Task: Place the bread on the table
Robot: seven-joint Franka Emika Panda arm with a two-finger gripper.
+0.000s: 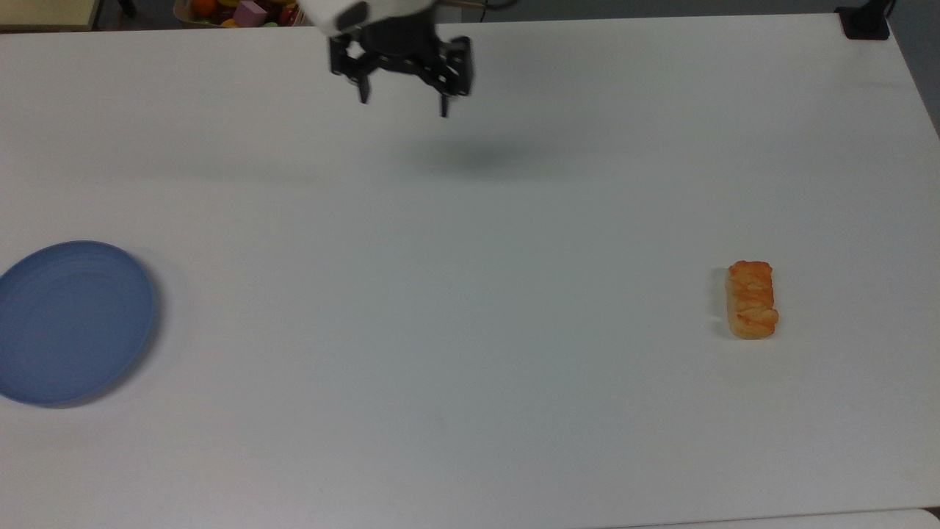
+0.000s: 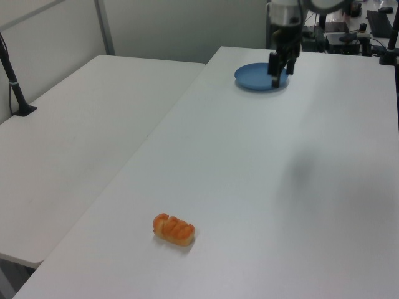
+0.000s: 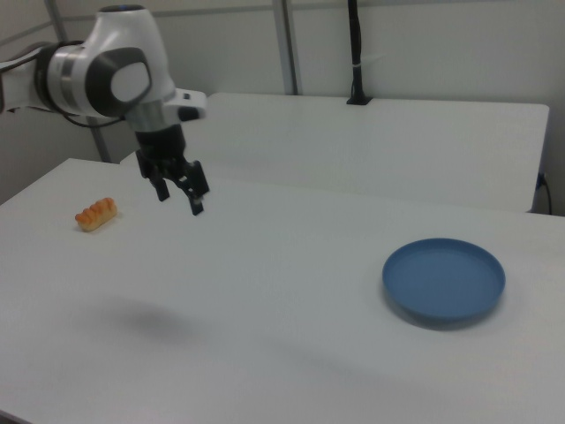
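Bread (image 1: 751,300) lying on the table (image 1: 470,308) at the top view's right, well apart from the blue plate (image 1: 72,322). Gripper (image 1: 403,105) raised at the far edge, fingers spread, empty.

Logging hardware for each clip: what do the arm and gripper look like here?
The arm has glossy white rounded shells with dark grey oval joint covers. A short white wrist block sits above the gripper, which is black, with an angular skeletal frame and two thin black fingers. No markings can be made out on it.
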